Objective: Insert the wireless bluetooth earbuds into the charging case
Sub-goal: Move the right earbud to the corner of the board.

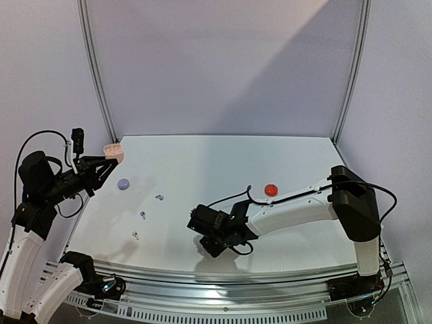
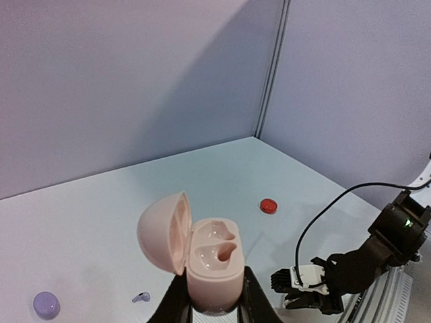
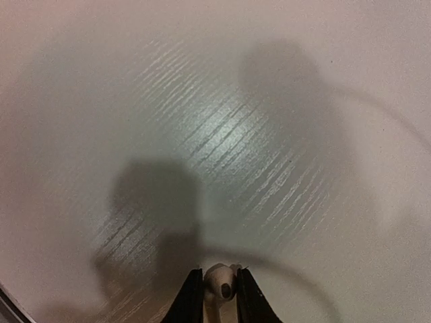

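Left end effector (image 2: 214,291) clamps pink case (image 2: 213,259); right end effector (image 3: 218,277) pinches white earbud (image 3: 219,291).

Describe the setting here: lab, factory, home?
Likely a lab robot cell: a white table boxed in by plain panels on metal posts, two arms bolted to a slotted rail, only earbuds and cases laid out.

White tabletop (image 1: 223,158), matte, with fine streaked grain showing in the close right wrist view. Pale lilac-grey wall panels (image 1: 223,61) behind. Two slanted metal uprights, left (image 1: 98,74) and right (image 1: 352,74). Slotted silver rail (image 1: 223,280) along the near edge.
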`<action>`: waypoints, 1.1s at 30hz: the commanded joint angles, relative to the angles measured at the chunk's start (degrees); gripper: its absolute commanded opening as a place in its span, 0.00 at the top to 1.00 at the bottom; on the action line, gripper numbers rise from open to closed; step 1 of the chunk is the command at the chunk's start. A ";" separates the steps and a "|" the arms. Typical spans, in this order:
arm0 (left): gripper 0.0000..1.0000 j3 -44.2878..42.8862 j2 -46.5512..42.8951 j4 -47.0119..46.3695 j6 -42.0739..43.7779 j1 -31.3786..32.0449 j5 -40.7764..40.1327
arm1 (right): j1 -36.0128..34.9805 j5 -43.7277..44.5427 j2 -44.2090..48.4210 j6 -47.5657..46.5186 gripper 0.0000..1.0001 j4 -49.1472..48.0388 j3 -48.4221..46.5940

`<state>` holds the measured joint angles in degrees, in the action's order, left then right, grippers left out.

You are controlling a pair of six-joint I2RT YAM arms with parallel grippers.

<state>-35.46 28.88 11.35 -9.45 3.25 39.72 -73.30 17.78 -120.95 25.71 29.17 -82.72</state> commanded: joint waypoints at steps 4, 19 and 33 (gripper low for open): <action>1.00 0.68 -0.23 -0.56 0.28 -0.67 0.49 | 0.70 -3.69 -0.51 0.84 0.76 7.45 -2.68; 1.00 0.72 -0.23 -0.77 0.28 -0.61 0.62 | 4.73 -8.44 -5.62 4.08 0.48 28.33 -24.93; 1.00 1.40 -0.13 -1.10 -0.13 -0.61 0.97 | 5.02 -11.69 -16.77 5.75 0.40 39.61 -37.92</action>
<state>-34.94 28.88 11.11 -9.50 3.22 40.14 -68.23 7.44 -135.68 31.46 65.98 -118.58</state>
